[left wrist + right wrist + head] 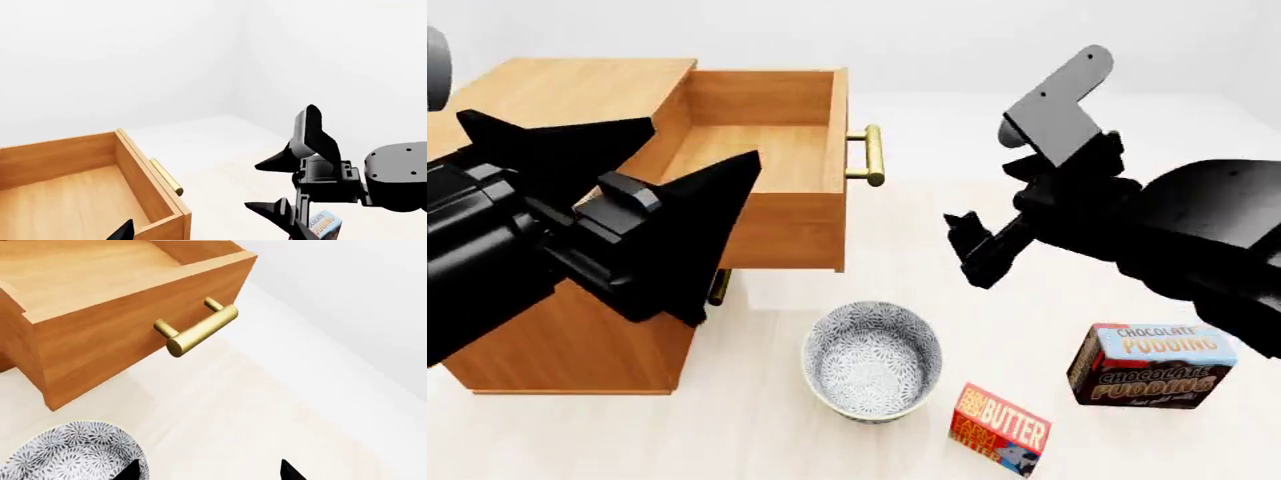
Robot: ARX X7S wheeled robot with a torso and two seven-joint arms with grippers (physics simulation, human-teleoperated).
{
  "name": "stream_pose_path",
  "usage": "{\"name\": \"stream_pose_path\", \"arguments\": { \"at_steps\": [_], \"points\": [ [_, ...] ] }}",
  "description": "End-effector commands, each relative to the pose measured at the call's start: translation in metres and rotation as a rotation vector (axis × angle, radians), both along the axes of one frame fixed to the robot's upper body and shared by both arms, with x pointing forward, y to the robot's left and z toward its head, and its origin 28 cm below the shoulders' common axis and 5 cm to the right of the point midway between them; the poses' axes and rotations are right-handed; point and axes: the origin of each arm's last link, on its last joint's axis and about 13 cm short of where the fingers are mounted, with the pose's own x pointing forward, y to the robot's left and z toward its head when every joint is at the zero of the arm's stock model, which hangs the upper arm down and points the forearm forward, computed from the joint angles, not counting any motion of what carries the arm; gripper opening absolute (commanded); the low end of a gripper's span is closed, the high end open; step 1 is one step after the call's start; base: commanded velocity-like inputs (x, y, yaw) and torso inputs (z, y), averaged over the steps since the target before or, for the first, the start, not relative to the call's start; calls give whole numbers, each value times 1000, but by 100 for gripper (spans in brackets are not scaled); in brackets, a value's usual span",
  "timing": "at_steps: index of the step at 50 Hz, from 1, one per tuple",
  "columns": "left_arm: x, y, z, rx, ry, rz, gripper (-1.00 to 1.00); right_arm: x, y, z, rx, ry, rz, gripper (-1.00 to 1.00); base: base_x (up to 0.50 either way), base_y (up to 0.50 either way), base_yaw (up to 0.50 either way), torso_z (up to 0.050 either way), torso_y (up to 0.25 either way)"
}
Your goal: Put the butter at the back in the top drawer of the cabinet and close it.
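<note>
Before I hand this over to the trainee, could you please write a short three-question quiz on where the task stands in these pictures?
1. True or false: the top drawer of the light-brown wooden cabinet stands pulled out and holds nothing.
2. The small red, orange and yellow butter carton lies: A) in the drawer; B) on the floor near the speckled grey-and-white bowl; C) in the right gripper.
3. Fill in: the brown-and-blue box beside the butter is printed "CHOCOLATE ____".

Key
1. True: the head view shows it open, its wooden bottom bare.
2. B: neither the right gripper nor the left gripper holds anything; both are open.
3. PUDDING.
</note>
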Motion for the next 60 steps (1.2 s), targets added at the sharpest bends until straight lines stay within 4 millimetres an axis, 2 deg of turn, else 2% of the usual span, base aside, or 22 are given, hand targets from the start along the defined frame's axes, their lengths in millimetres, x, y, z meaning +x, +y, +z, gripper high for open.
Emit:
{"name": "stream_pose_path", "arguments": {
  "at_steps": [1,7,13,22,32,46,60],
  "points": [
    [-18,5,-10,-11,-5,-32,100,3,-27,47,-301,378,9,100,0,0,0,0,0],
    [-27,8,-10,-23,-3,-74,100,16,-31,47,-430,478,-9,100,0,0,0,0,0],
    [-31,13,-19,-5,4,-164,100,24,-29,27,-545,560,26,100,0,0,0,0,0],
    [-32,24,-24,-41,8,-231,100,33,-31,8,-652,726,125,100,0,0,0,0,0],
    [-24,29,-24,-83,31,-258,100,37,-36,-26,-667,846,179,100,0,0,0,0,0],
    [-21,26,-27,-80,46,-277,100,39,-38,-59,-663,932,243,100,0,0,0,0,0],
    [-16,26,-29,-77,60,-275,100,44,-36,-75,-626,947,291,100,0,0,0,0,0]
  ]
}}
